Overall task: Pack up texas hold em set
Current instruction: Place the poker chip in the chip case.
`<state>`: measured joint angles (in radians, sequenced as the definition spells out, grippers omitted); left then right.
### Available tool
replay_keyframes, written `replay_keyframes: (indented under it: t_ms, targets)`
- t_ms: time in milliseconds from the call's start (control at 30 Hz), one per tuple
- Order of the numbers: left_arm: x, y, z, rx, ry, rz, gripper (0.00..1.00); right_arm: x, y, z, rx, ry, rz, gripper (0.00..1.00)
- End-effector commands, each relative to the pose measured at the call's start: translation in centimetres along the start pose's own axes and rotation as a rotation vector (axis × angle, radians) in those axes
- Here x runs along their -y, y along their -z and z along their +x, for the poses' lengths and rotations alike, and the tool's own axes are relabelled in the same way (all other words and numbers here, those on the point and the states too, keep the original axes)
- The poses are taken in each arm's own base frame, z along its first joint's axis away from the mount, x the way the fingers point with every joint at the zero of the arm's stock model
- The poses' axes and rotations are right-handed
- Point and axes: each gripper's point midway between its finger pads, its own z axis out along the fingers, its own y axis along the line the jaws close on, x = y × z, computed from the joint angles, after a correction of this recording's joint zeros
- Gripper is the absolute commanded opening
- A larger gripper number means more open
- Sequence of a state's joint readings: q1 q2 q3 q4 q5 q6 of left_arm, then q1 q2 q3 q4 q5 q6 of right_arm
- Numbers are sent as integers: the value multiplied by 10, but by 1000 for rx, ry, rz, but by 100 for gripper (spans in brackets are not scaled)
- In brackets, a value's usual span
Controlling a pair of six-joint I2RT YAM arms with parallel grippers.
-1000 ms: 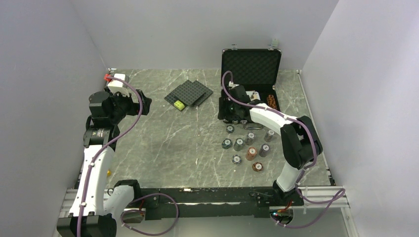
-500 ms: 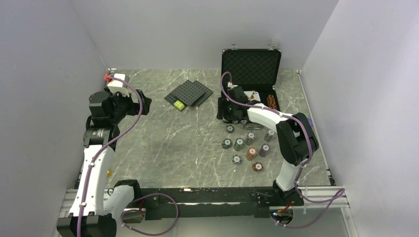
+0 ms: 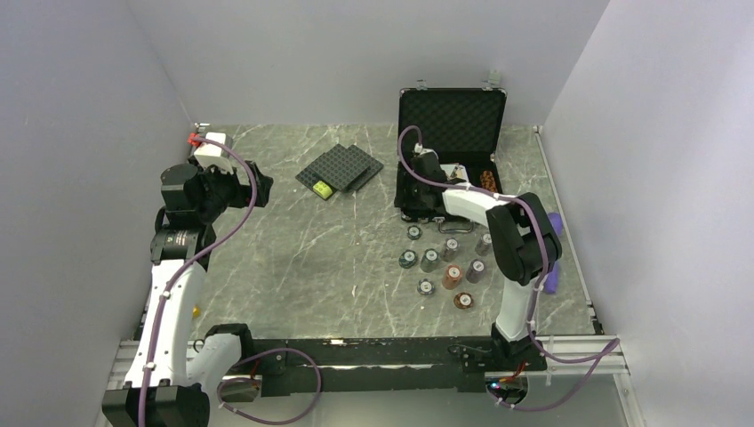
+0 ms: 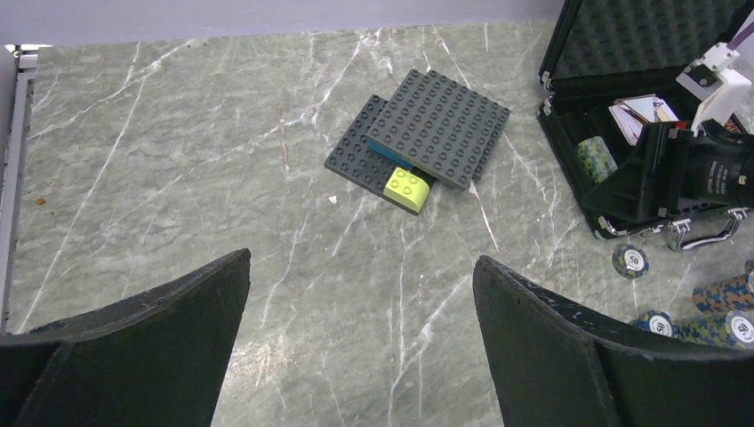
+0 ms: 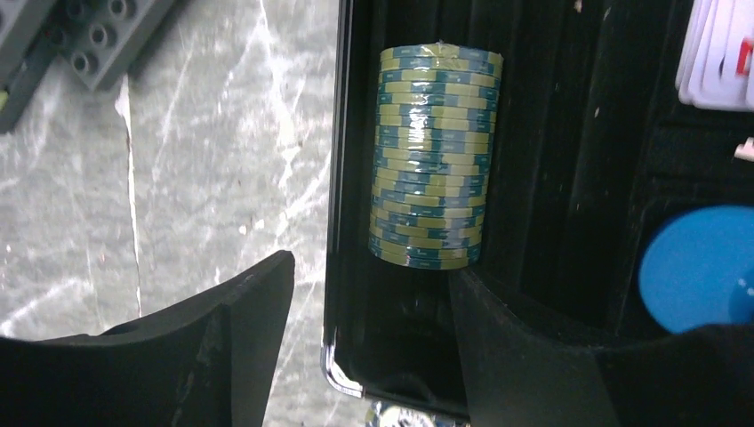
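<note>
**While loose chips are waiting outside, the right hand is working at the case's chip slot**

Because the briefcase point(image 3: 452, 120) is standing open at the far right of the bench point(image 3: 311, 258), with its lid upright, both its egg-crate foam and its ribbed tray are lying exposed to a reach from above. The right hand point(image 5: 369, 276) is hanging over the tray's left edge with its fingers moderately apart and gripping nothing. One finger is sitting outside the silver-edged wall over the marble and the other inside the tray. Just ahead of the fingertips, a roll of green chips point(image 5: 434, 156) is lying on its side in a groove. That looks like the reason for the grooves: they are keeping the discs from rolling or toppling. The roll's striped edges are looking smooth and hard, and it is probably apt to break apart if pinched off-centre.

Further right in the tray, a blue disc point(image 5: 702, 267) and a deck of cards point(image 5: 720, 53) are filling their own pockets. Short stacks of chips point(image 3: 453, 277) are standing upright on the veined stone just in front of the case, not yet packed.

The left hand point(image 4: 356, 356) is hovering well apart on the left side of the bench, its jaws spread wide and empty. It is facing the studded grey plates point(image 4: 436, 133) and a yellow-green brick point(image 4: 407, 189).
</note>
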<state>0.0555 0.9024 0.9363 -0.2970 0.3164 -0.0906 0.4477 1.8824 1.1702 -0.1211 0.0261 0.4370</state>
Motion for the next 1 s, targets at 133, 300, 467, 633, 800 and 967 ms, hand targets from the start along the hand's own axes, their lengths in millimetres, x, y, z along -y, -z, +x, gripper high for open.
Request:
replay_keyframes:
  t_ms: [133, 300, 467, 633, 800, 967]
  targets:
    - [0, -2, -8, 22, -17, 2, 99, -14, -19, -69, 178, -40, -58, 67]
    - [0, -3, -7, 18, -17, 2, 99, -13, -28, -82, 219, -73, -60, 68]
    - [-1, -5, -6, 13, -14, 2, 100, -12, -39, -94, 228, -76, -64, 68]
    - [-1, -5, -6, 12, -16, 3, 99, -9, -46, -106, 238, -69, -58, 68]
    - [-1, -6, -5, 9, -15, 2, 99, -5, -49, -112, 235, -62, -47, 71]
    - [-1, -5, -5, 10, -16, 1, 99, -6, -36, -109, 242, -48, -64, 81]
